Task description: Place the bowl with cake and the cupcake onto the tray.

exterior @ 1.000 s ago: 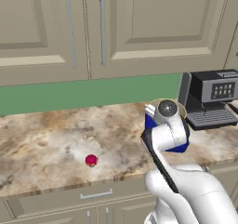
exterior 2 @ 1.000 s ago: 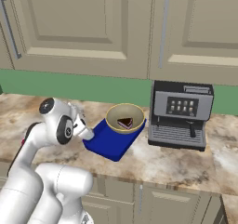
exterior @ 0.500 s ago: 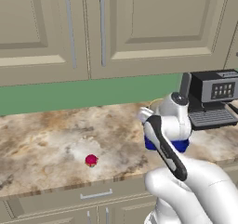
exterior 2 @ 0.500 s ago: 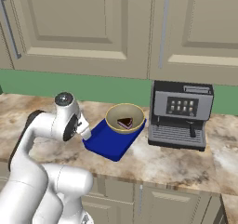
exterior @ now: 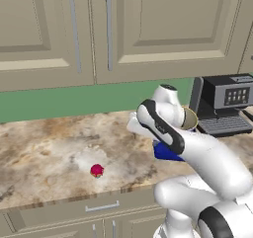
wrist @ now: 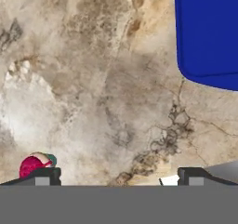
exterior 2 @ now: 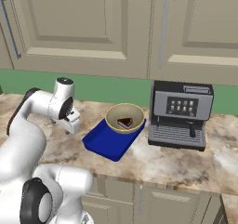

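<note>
The tray (exterior 2: 109, 141) lies on the counter (exterior: 44, 148) beside the coffee machine (exterior 2: 180, 116), the bowl with cake (exterior 2: 124, 118) already on its far end, so only the cupcake (exterior: 97, 171) remains, alone on open counter well apart. The gripper (wrist: 118, 174) hangs above the stone between them, jaws spread wide and empty, likely heading for the cupcake
</note>
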Robot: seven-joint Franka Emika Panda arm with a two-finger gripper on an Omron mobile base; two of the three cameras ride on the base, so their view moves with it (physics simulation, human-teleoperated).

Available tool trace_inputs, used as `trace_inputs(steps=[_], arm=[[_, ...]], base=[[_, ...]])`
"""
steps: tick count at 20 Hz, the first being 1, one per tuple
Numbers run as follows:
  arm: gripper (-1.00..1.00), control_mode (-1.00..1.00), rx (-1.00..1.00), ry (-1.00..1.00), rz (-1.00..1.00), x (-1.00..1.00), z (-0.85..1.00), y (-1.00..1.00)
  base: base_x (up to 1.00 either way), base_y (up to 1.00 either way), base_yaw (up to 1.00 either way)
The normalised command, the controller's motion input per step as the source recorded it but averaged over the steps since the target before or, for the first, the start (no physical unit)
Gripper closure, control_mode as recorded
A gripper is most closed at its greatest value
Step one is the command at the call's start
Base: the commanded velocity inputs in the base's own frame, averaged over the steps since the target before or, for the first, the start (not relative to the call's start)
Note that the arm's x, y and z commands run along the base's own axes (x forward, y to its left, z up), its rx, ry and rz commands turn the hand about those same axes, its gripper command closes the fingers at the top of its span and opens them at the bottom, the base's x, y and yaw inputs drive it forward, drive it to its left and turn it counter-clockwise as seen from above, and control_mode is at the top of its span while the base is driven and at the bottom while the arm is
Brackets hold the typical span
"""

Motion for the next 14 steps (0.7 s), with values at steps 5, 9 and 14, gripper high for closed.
trace_inputs(steps=[5,9,14], arm=[[-1.00,-1.00,-0.02,0.11,0.18,-0.12,-0.30,0.84],[-1.00,-1.00,-0.01,0.00,0.21,-0.26,-0.33,0.80],[-1.00,-1.00,-0.02,0.00,0.21,-0.24,-0.31,0.78]], base=[[0.00,0.00,0.00],[0.00,0.00,0.00],[0.00,0.00,0.00]])
